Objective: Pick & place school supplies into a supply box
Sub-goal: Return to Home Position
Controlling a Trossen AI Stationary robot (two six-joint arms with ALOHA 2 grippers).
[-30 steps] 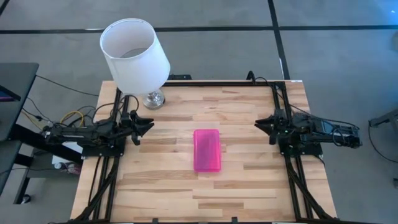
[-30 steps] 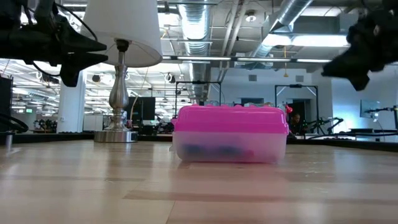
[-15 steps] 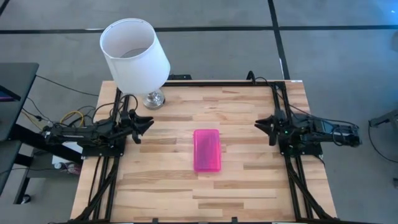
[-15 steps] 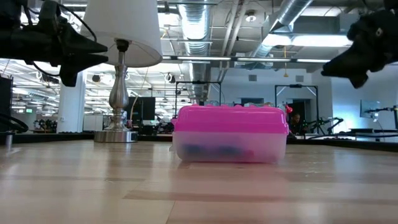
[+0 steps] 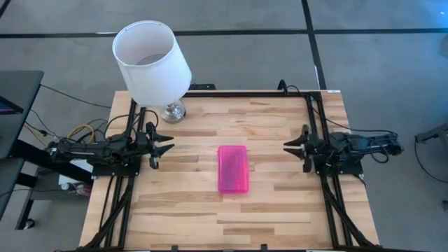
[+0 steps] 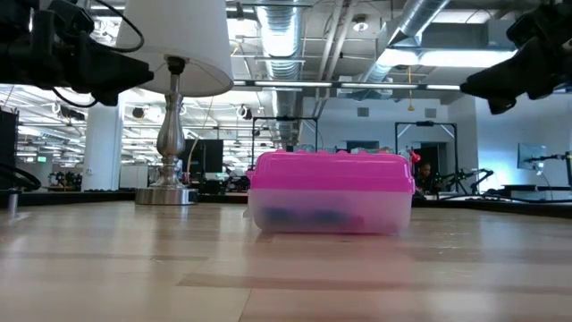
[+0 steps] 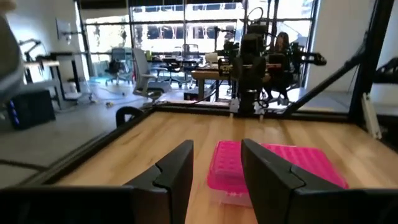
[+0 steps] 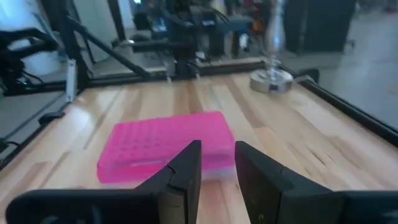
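Box (image 5: 233, 169) sits flat near the middle of the worktop (image 5: 280, 210), with the pink lid (image 6: 331, 170) down on the clear base (image 6: 393, 215). We see the supplies (image 6: 299, 216) only through that base in the low view, as a blue smear and a reddish one; no single item is readable. From above, the lid hides everything inside.

Left pincer (image 5: 166, 144) hangs off the box's left side, well apart from it and above the worktop, tips aimed at the box. Its wrist view shows the fingers (image 7: 177, 171) spread with nothing between them. Part of the lid shows through the gap, and the fingers cover the box's near corner.

Right pincer (image 5: 288, 145) mirrors it off the box's right side, also well apart. Its fingers (image 8: 186, 165) stand a narrow gap apart, empty, and cut off the box's near edge in that view.

In the low view both arms are dark shapes high above the box, cropped at the picture's edges. We can't read the finger gaps there.

Lamp (image 5: 150, 56) stands behind the box on the left arm's side. From above, its shade hides most of the stem.
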